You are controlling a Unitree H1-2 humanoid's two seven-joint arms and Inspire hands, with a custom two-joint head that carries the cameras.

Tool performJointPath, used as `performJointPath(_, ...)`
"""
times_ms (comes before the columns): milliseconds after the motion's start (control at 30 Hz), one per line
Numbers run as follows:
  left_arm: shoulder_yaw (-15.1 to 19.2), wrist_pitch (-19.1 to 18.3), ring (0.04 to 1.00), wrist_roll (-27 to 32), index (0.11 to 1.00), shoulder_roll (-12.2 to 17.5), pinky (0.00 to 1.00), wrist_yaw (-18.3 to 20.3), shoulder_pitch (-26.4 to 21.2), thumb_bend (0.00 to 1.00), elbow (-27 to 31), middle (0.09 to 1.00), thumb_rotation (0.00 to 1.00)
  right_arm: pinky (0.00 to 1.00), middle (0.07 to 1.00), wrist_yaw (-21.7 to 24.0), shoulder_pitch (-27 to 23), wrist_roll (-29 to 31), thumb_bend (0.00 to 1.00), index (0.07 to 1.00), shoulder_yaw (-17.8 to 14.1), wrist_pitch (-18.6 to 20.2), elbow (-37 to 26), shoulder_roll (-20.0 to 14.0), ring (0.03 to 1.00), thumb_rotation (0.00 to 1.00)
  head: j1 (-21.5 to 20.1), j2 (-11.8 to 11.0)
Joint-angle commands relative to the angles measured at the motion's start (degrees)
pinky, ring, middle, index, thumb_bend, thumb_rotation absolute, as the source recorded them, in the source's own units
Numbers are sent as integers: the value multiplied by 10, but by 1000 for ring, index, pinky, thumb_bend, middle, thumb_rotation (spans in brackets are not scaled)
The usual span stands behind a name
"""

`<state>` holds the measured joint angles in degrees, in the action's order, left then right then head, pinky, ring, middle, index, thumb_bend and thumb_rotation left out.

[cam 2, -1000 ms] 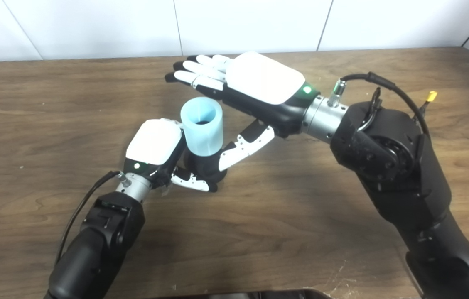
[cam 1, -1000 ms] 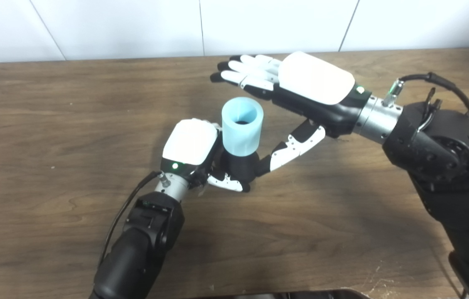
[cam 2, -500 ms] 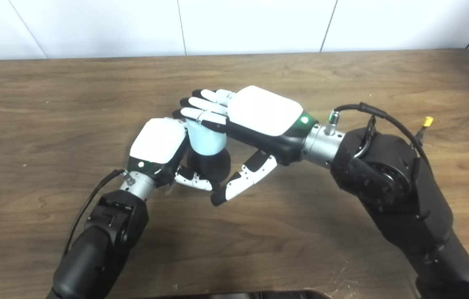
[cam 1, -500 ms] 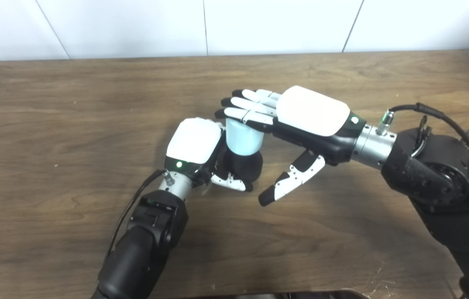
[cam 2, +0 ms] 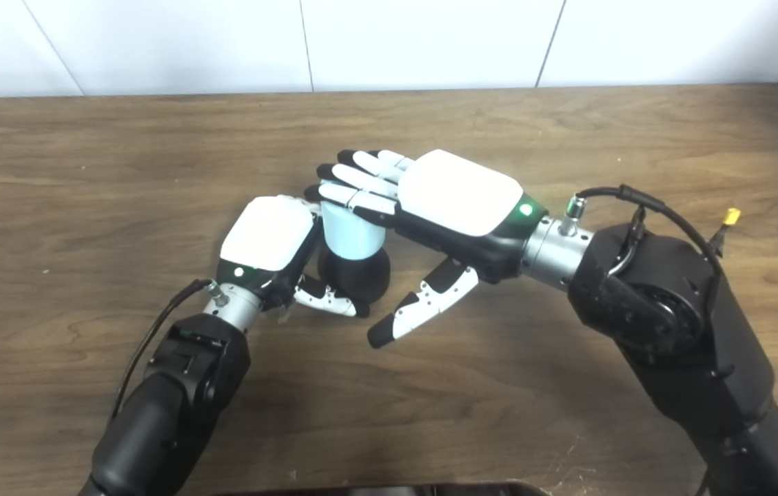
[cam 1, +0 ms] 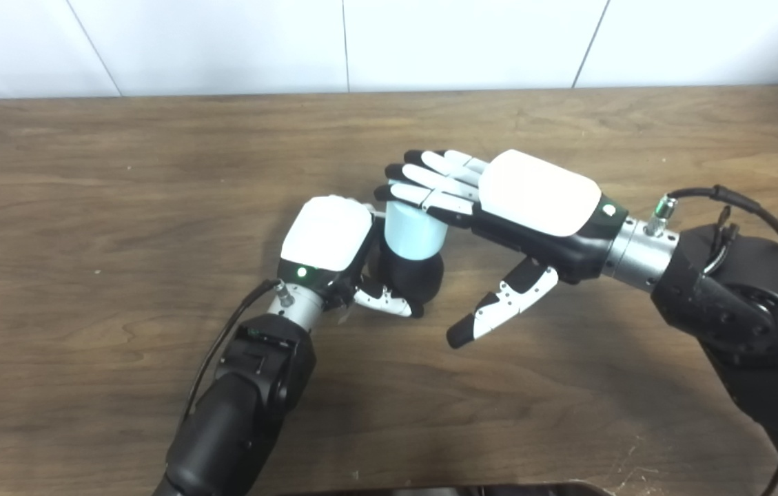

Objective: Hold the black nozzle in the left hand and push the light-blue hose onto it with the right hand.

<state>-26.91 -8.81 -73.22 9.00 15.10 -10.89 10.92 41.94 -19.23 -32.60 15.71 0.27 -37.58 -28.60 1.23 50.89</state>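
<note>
My left hand (cam 1: 328, 238) is shut on the black nozzle (cam 1: 413, 277), which stands upright near the middle of the table. The light-blue hose (cam 1: 415, 231), a short wide tube, sits on top of the nozzle. My right hand (cam 1: 499, 207) is open and flat, palm down. Its fingers (cam 1: 423, 180) lie across the top of the hose and hide the hose's opening. The right thumb (cam 1: 499, 313) hangs free to the right of the nozzle, touching nothing.
The brown wooden table (cam 1: 85, 207) spreads bare on all sides of the hands. A white tiled wall (cam 1: 223, 41) runs along its far edge. A dark edge (cam 1: 444, 490) shows at the bottom of the picture.
My right hand came down from above and behind the hose and now rests flat on its top. The hose sits about as high on the nozzle as before. The camera has shifted slightly.
</note>
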Motion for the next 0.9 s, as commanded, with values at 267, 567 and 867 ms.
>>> performJointPath(267,1,-2,752,-7,484,-3,796,10,-4,524,15,679,51,929,919,22,1,1,689,884,21,15,14,-12,935,843,1,2)
performJointPath(567,-2,-2,755,-22,484,-3,786,14,-6,523,14,682,55,977,937,8,6,1,698,921,53,12,53,-14,964,973,1,4)
performJointPath(867,-3,-2,756,-26,485,-3,787,17,-7,523,14,685,56,977,944,-10,13,2,708,923,70,0,80,-23,967,1000,2,6)
